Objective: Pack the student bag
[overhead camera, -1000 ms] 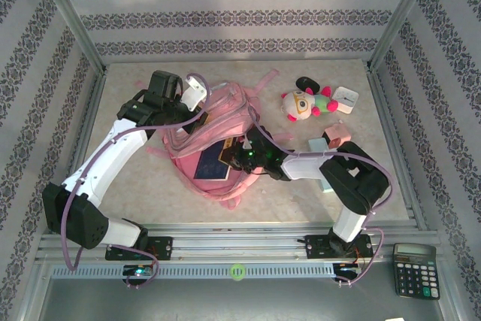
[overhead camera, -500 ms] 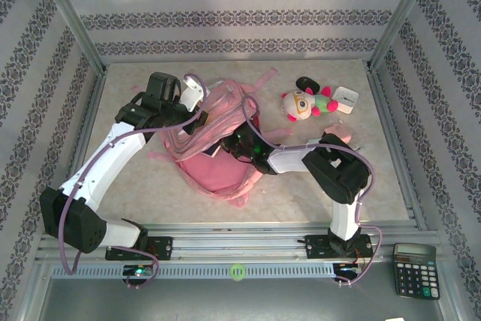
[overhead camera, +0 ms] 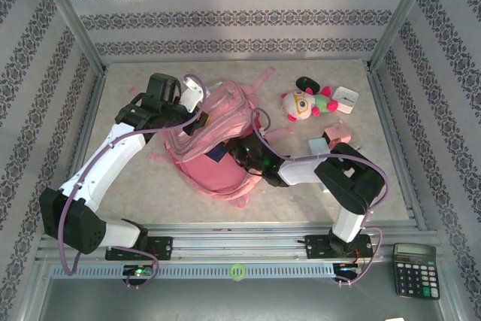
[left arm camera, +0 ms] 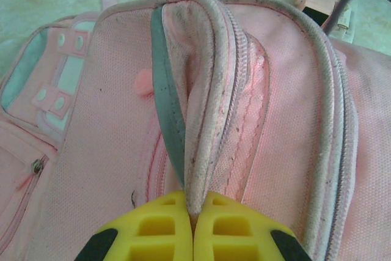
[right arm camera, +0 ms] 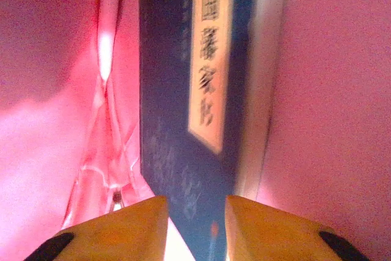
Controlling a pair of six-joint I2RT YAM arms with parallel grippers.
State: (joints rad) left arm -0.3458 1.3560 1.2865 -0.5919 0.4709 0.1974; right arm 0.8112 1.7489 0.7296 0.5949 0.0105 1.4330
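The pink student bag point(overhead camera: 214, 174) lies in the middle of the counter point(overhead camera: 188, 212), its mouth facing the right arm and its straps spread on the surface. The left tool point(left arm camera: 193, 212) is clenched on the bag's upper rim, with a fold of pink fabric and zip edge pinched between its yellow fingers, and it holds that rim up. The right tool point(right arm camera: 195, 203) reaches inside the bag, where pink lining surrounds it. A dark blue book point(right arm camera: 183, 120) stands between its fingers, but I cannot tell whether they press on it. A plush toy point(overhead camera: 304, 103), a small white box point(overhead camera: 346, 99) and a pink box point(overhead camera: 338, 134) lie on the counter right of the bag.
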